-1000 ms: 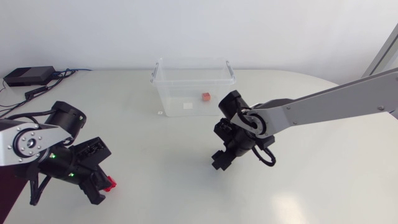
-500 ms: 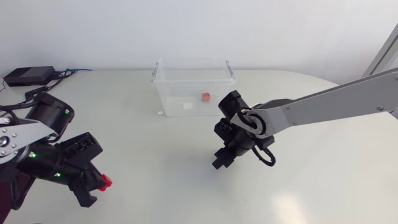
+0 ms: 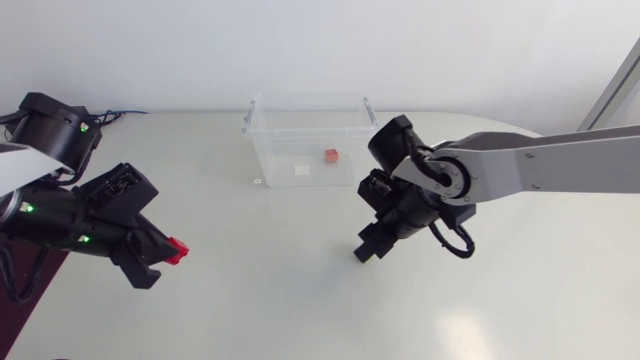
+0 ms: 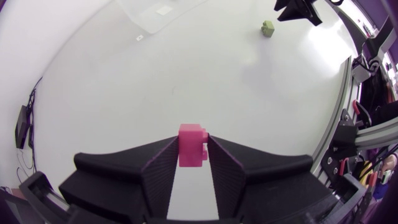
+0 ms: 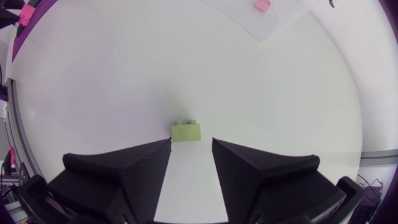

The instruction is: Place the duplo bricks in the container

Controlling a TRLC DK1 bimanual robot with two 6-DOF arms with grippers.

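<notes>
left arm: comes in from the left edge of the head view; its black wrist hangs over the left part of the white table (image 3: 260, 300)
left gripper (image 3: 168, 254): pinching a pink-red duplo brick (image 3: 177, 250); in the left wrist view both ribbed fingers (image 4: 163, 168) press on the brick from two sides, and its upper part stands out past the fingertips
pink-red duplo brick: held in the air over the table, well apart from the container
right arm: comes in from the right edge of the head view, a silver-grey link with black joints; it reaches to the middle of the table, in front of the container
right gripper (image 3: 365, 250): fingers spread, with nothing between them, pointing down at the table
green duplo brick (image 5: 186, 131): lies on the table just ahead of the right gripper's fingertips, in line with the gap between them; neither finger touches it; its two studs are on the side away from the gripper; in the head view the gripper hides it
container (image 3: 262, 150): clear plastic box without lid, standing at the far middle of the table, near the right arm's wrist
small red brick (image 3: 331, 155): lies inside the container, on its floor, closer to the wall on the right arm's side
</notes>
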